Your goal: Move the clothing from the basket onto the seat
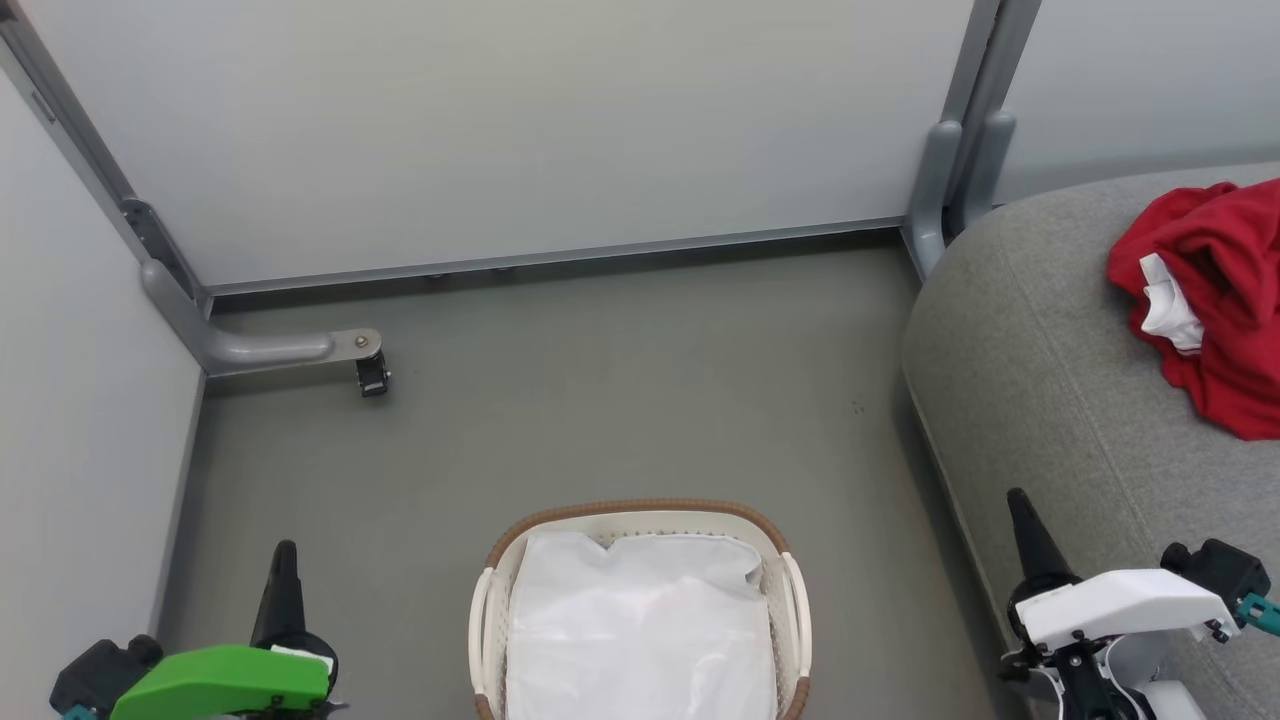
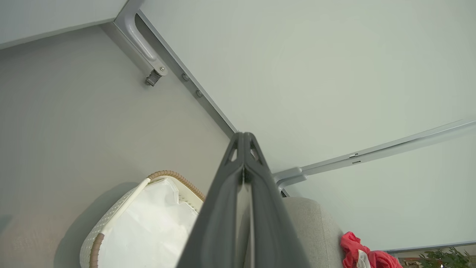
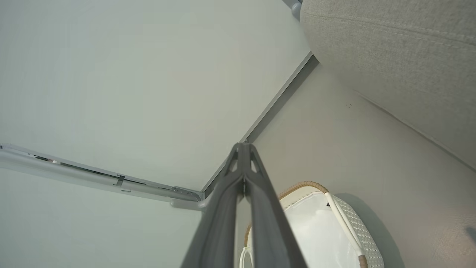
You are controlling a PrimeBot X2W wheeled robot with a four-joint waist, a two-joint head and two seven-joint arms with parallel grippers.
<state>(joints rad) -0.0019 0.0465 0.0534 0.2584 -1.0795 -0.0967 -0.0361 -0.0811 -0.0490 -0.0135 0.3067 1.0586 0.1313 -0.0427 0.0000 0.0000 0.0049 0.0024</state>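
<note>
Clothing (image 1: pixel 1225 300), red with white trim, is seen crumpled on the seat (image 1: pixel 1040 360), towards its right side and well apart from its left edge. The basket (image 1: pixel 640 510) is set on the floor (image 1: pixel 600 400) near the seat's left edge, with a white liner (image 1: pixel 640 630) lying inside it. The left jaws are pressed together and are held above the floor left of the basket. The right jaws are likewise closed tip to tip, held by the seat's left edge.
</note>
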